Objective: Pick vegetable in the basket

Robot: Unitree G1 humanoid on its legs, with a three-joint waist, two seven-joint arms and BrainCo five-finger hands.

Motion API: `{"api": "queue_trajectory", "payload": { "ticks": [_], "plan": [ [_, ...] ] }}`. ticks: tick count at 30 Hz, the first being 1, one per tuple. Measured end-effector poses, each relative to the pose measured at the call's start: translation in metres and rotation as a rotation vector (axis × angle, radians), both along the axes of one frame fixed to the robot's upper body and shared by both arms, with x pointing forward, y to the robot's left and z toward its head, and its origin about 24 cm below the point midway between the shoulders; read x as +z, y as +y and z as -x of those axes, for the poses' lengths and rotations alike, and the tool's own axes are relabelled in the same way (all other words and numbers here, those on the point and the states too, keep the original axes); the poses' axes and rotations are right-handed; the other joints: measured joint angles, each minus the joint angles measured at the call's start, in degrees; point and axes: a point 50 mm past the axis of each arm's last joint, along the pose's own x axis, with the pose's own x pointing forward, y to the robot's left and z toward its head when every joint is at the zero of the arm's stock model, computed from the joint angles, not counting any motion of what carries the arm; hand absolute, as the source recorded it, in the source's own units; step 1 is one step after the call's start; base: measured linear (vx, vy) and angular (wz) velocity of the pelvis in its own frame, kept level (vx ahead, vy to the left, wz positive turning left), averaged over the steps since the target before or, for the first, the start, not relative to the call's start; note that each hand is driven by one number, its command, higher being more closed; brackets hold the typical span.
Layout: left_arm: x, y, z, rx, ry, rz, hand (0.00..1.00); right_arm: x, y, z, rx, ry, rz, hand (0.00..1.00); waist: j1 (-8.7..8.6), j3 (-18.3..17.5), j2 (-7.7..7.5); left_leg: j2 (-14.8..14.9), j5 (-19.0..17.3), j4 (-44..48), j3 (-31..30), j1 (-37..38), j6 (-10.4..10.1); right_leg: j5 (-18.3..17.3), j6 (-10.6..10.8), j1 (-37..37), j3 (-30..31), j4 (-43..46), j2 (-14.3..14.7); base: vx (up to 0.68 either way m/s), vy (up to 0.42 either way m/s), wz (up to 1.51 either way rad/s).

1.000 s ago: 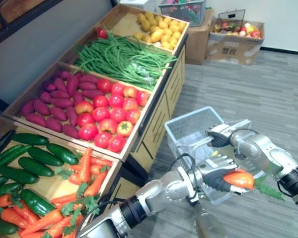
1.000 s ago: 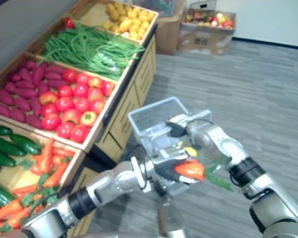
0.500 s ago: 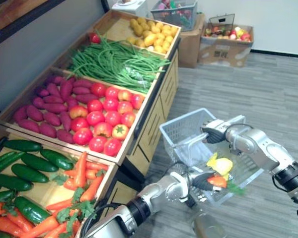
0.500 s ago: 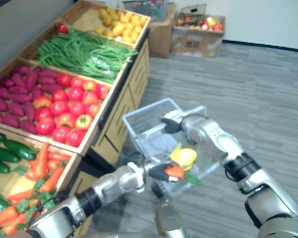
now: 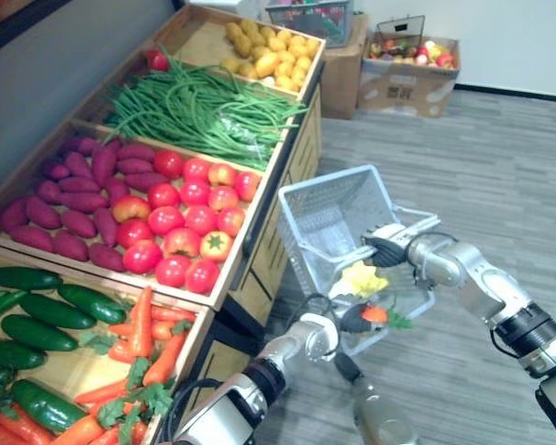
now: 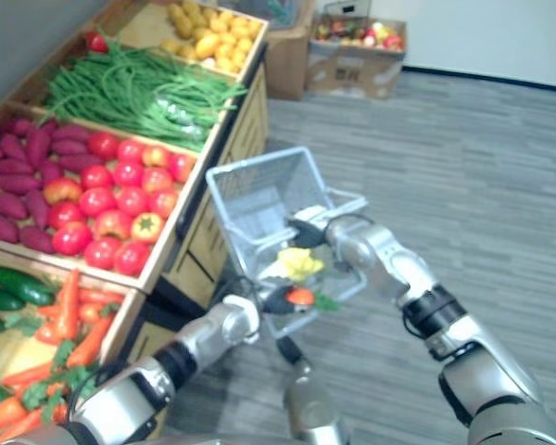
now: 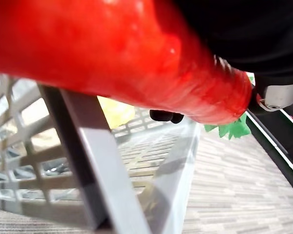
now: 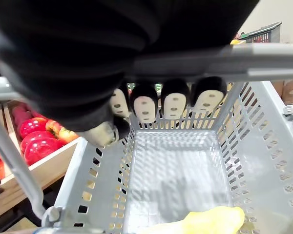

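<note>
**Carrot at the basket rim, release pending**

Grey plank floor (image 5: 500,148) beside a wooden produce stand (image 5: 259,283) with compartments of red tomatoes (image 5: 181,222), green beans (image 5: 204,111) and loose orange carrots (image 5: 144,320). Carried clear of the stand by the right hand (image 5: 389,246), fingers curled tight round the grey handle bar (image 8: 210,61): a grey perforated plastic basket (image 5: 320,218), mouth tipped toward the robot, apparently to give the other arm an open way in. Inside, near the front wall, a yellow vegetable (image 5: 361,276). Clamped in the left hand (image 5: 352,322), fingers wrapped about its body: an orange-red carrot with a green leafy top (image 5: 375,314), poised just at the basket's near rim, leaves pointing away from the stand. From the left wrist, seen to sit above the grey wall rather than on the basket floor. Judged as the placing step, nearly done: brought to the mouth, not yet let go. Likely calls for a small lowering past the rim before opening, lest the carrot catch the edge and drop to the floor.
</note>
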Motion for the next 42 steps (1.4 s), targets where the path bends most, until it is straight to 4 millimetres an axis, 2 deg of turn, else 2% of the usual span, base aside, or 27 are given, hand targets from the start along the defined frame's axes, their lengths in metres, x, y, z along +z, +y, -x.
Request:
{"api": "queue_trajectory", "payload": {
  "ticks": [6, 17, 28, 31, 35, 38, 40, 42],
  "plan": [
    [0.006, -0.005, -0.007, 0.062, 0.001, 0.022, 0.0, 0.003, 0.0, -0.001, -0.019, -0.024, -0.065, 1.0, -0.04, 0.1, 0.0, -0.3, 0.2, -0.6, 0.0, -0.4, 0.0, 0.0, 0.1, -0.7, 0.1, 0.0, 0.0, 0.0, 0.0, 0.0],
    [0.012, -0.007, -0.016, 0.146, 0.019, 0.042, 0.0, -0.007, -0.008, 0.004, -0.084, -0.024, -0.166, 1.0, -0.08, 0.6, -0.21, -0.4, 0.5, -0.7, -1.7, -1.1, 0.4, 0.0, 0.1, -0.6, -1.3, 0.0, -0.9, -0.01, -0.029, 0.07],
    [0.014, -0.014, -0.014, 0.124, 0.0, 0.029, 0.0, -0.02, -0.021, 0.013, -0.154, -0.017, -0.235, 1.0, 0.29, 0.9, -0.19, -0.2, 0.6, -0.6, -4.7, -1.6, 0.7, 0.0, 0.1, 0.6, -3.7, -0.5, -2.3, -0.02, -0.033, 0.13],
    [0.024, -0.021, -0.014, 0.093, -0.042, 0.057, 0.0, -0.023, -0.026, 0.016, -0.174, -0.013, -0.247, 1.0, 0.37, 0.9, -0.15, -0.1, 0.7, -0.5, -6.3, -2.3, 0.9, 0.0, 0.1, 0.8, -4.9, -0.7, -3.0, -0.04, -0.049, 0.23],
    [0.055, -0.047, 0.0, -0.068, -0.172, 0.132, 0.0, -0.027, -0.045, 0.017, -0.265, -0.024, -0.241, 1.0, 1.74, 0.9, 0.23, 0.2, 1.0, -0.5, -8.5, -2.7, 1.2, 0.0, 0.1, 2.0, -6.9, -0.9, -3.8, -0.05, -0.053, 0.27],
    [0.071, -0.063, 0.029, -0.229, -0.218, 0.233, 0.0, -0.027, -0.069, 0.012, -0.374, -0.043, -0.232, 1.0, 2.15, 0.8, 0.59, 0.2, 1.2, -0.5, -11.2, -3.8, 1.7, -0.1, 0.2, 2.4, -9.0, -0.9, -4.9, -0.07, -0.066, 0.44],
    [0.068, -0.059, 0.036, -0.238, -0.16, 0.27, 0.0, -0.032, -0.077, 0.014, -0.408, -0.039, -0.211, 1.0, 2.18, 0.6, 0.83, 0.2, 1.3, -0.4, -12.4, -4.2, 1.9, -0.2, 0.3, 2.6, -9.9, -0.9, -5.3, -0.07, -0.06, 0.31],
    [0.075, -0.053, 0.058, -0.341, -0.11, 0.357, 0.0, -0.043, -0.101, 0.016, -0.516, -0.008, -0.208, 1.0, 2.65, 0.4, 2.11, 0.2, 1.5, -0.4, -13.7, -4.3, 2.1, -0.3, 0.4, 3.3, -11.0, -0.9, -5.8, -0.07, -0.06, 0.26]
  ]
}}
